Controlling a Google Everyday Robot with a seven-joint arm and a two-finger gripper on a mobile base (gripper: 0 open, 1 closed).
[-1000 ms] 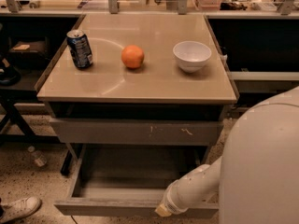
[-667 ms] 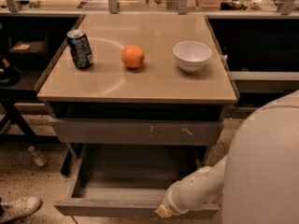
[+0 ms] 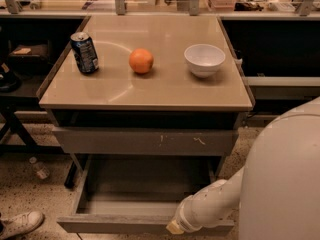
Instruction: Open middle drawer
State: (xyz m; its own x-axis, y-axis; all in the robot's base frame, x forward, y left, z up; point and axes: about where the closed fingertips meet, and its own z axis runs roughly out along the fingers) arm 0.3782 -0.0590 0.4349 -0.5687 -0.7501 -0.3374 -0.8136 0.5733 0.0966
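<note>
The hand [image 3: 175, 227] is found low in the view, below the front edge of the bench [image 3: 150, 100], at the end of a white arm [image 3: 215, 204] that is extended from the robot's pale body [image 3: 285, 179] at the lower right. It is set against the top of the front panel of the middle drawer [image 3: 110, 225], right of that panel's middle. It is shut, but whether it is clamped on the panel cannot be told, since only a yellowish tip is seen there. The middle drawer is seen drawn well out from under the bench's front edge, with its grey inside laid bare. Above it, the taller scratched drawer [image 3: 145, 141] is shut just under the front edge. On the bench, a white bowl [image 3: 204, 59] is placed near the right edge, an orange [image 3: 141, 61] is placed around the middle, and a blue can [image 3: 84, 52] is stood upright near the left edge; the three are set apart in a row. On the floor beyond the bench's front left corner, a clear bottle [image 3: 39, 168] and a pale shoe [image 3: 20, 223] are seen.
</note>
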